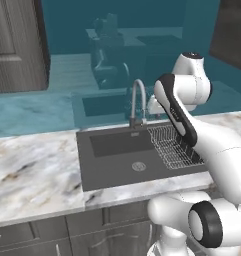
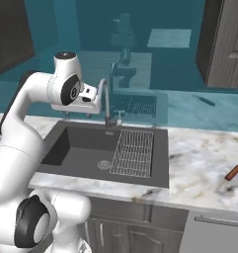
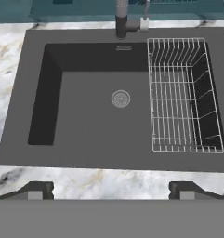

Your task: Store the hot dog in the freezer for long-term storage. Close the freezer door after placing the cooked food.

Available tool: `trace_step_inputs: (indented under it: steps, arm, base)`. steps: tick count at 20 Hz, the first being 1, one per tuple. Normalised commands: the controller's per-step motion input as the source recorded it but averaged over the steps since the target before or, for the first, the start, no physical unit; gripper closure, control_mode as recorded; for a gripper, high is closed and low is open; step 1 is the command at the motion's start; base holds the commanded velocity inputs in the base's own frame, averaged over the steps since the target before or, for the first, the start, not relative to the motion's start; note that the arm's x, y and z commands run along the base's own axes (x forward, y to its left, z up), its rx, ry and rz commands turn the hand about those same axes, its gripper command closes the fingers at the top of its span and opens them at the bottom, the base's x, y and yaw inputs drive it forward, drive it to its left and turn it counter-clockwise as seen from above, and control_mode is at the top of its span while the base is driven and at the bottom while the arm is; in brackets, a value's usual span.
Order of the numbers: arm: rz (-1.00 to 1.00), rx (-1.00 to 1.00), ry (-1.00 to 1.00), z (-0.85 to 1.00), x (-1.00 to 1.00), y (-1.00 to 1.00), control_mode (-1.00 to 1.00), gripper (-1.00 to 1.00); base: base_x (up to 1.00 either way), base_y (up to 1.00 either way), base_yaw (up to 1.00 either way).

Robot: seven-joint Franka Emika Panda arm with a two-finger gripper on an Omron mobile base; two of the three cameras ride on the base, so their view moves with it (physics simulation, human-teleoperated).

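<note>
Marble table [image 2: 199,153] runs along a teal-walled kitchen, with a dark sink [image 3: 99,116] set into it, a wire rack [image 3: 183,93] in its right half and a faucet [image 1: 137,100] behind. Dark cabinets sit below. The hot dog [image 2: 233,172] lies on the table well to the right of the sink. The gripper [image 3: 111,190] hangs above the sink's near edge, its fingers spread wide and holding nothing. The task looks barely begun: next the arm must swing right and descend over the sausage.
</note>
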Motion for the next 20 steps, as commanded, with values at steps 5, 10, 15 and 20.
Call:
trace_step_inputs:
  steps: [5,10,15,20]
  arm:
    - [0.00,0.00,0.00,0.00,0.00,0.00,1.00,-1.00]
    - [0.00,0.00,0.00,0.00,0.00,0.00,1.00,-1.00]
    - [0.00,0.00,0.00,0.00,0.00,0.00,1.00,-1.00]
    - [0.00,0.00,0.00,0.00,0.00,0.00,1.00,-1.00]
  base:
    - [-0.04,-0.55,-0.05]
    - [-0.04,-0.50,-0.05]
    - [-0.05,-0.51,-0.05]
    - [-0.02,-0.51,-0.05]
